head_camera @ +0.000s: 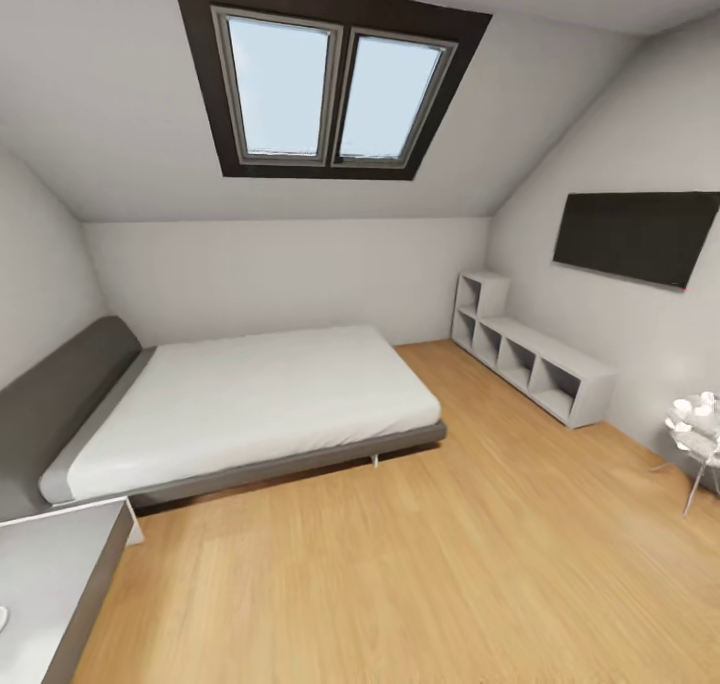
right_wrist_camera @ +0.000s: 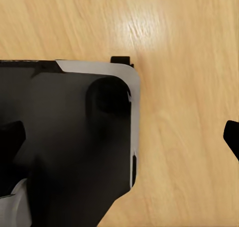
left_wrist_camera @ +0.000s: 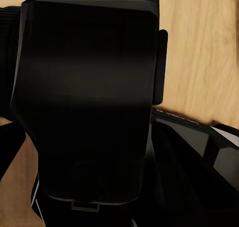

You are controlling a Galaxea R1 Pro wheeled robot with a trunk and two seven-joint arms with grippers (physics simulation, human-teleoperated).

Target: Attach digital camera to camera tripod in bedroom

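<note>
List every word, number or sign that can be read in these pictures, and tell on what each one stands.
None: no readable text anywhere.
The dark wall screen is blank, with only a tiny red dot at its lower corner.
The bed and the white shelves carry no labels.

Glossy black, faceted robot casing (left_wrist_camera: pixel 89 102), with a pale grey rounded panel edge (right_wrist_camera: pixel 130 107).

1. Light wood plank floor (right_wrist_camera: pixel 189 87), its grain plain, with a bright glare patch on it
2. A black robot body part with a pale grey rounded edge (right_wrist_camera: pixel 74 147) lies over the floor
3. A small black tab (right_wrist_camera: pixel 122 60) juts from that part's grey edge
4. A dark tip (right_wrist_camera: pixel 233 137) sits well apart from that part
</note>
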